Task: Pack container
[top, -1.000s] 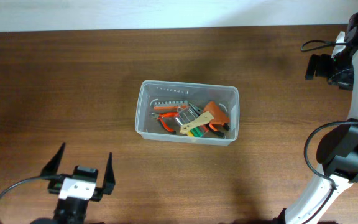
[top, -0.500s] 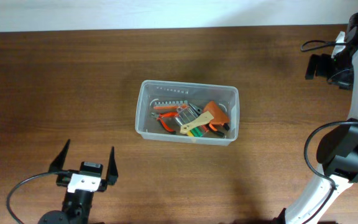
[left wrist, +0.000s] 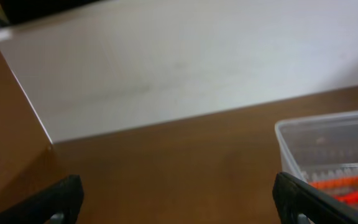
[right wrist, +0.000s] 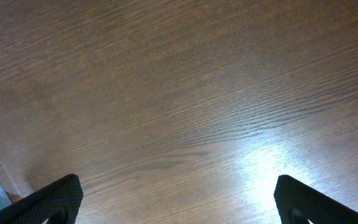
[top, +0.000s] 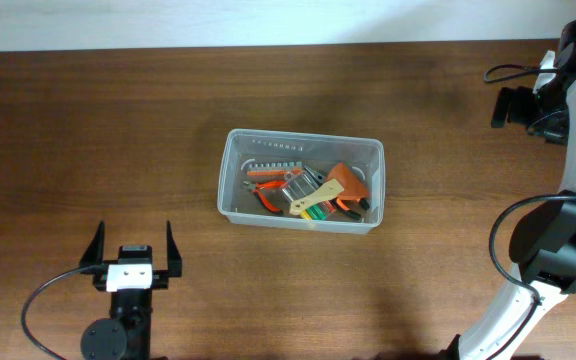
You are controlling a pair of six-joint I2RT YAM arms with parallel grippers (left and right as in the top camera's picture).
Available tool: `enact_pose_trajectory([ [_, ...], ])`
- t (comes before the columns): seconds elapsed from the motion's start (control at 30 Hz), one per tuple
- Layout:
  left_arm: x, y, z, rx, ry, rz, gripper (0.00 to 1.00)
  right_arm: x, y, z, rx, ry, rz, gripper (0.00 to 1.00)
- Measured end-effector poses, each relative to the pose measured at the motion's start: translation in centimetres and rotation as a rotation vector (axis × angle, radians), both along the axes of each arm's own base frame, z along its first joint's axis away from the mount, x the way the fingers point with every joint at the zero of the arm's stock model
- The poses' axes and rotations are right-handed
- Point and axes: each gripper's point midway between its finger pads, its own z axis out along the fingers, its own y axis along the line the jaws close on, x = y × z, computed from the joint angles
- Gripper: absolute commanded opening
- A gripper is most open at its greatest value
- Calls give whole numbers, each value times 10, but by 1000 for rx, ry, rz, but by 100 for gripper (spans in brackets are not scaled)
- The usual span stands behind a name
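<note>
Inside the container [top: 226, 186], a jumble with orange-handled pliers [top: 267, 190].

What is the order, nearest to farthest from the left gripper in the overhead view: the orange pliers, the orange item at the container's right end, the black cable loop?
1. Orange pliers, in the container's left half, nearest the left gripper.
2. Orange item, at its right end.
3. Black cable loop, far top right.

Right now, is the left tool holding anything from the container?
No, the left tool stands open above bare wooden table with nothing held in it, well apart from the container.
</note>
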Motion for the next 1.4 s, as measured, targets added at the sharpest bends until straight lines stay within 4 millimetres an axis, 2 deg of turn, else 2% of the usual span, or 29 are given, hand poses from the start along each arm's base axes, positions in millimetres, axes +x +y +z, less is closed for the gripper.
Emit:
enact_pose_trajectory([
  [0.27,6,1,-46,-17,99,3,99,0,0,0,0,0,0,99],
  [1.4,6,1,-46,-22,98,3,99,0,0,0,0,0,1,99],
])
